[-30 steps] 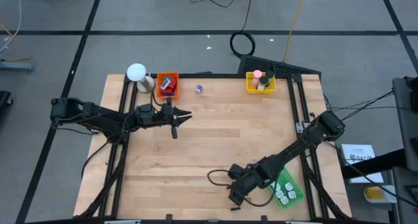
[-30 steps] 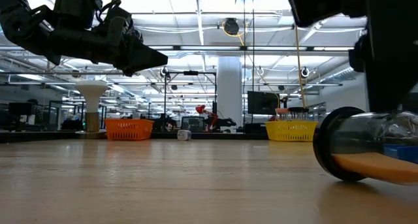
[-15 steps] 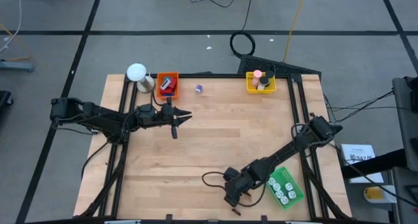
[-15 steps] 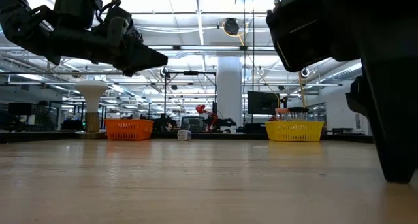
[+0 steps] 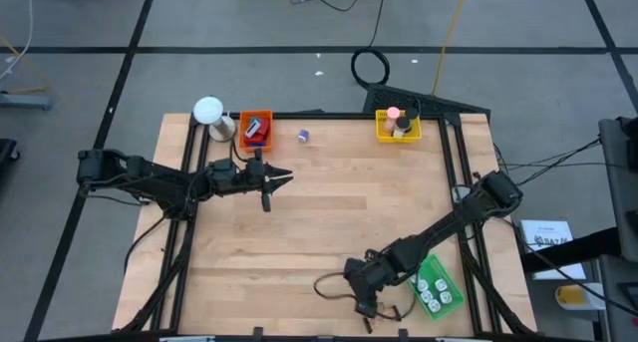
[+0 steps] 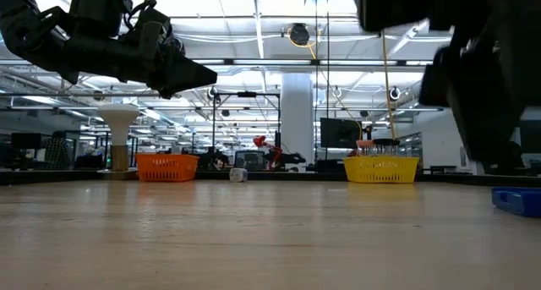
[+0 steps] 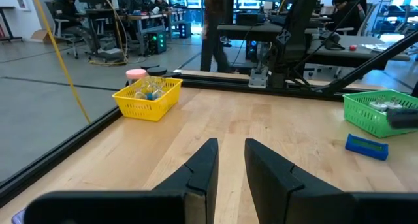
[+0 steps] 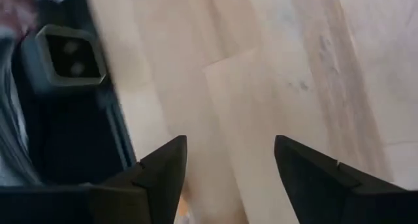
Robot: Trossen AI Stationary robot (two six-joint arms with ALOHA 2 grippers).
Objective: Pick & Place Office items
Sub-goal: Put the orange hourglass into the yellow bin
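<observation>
The left tool hovers over bare table (image 5: 329, 212) left of the middle, the right one low at the near edge.

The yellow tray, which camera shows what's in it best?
The left wrist view: the yellow tray is seen from a slant, with a pink roll and clear pieces showing above its mesh wall. The high view shows it small at the table's far edge. The low view shows only its side. The right wrist view misses it.
</observation>
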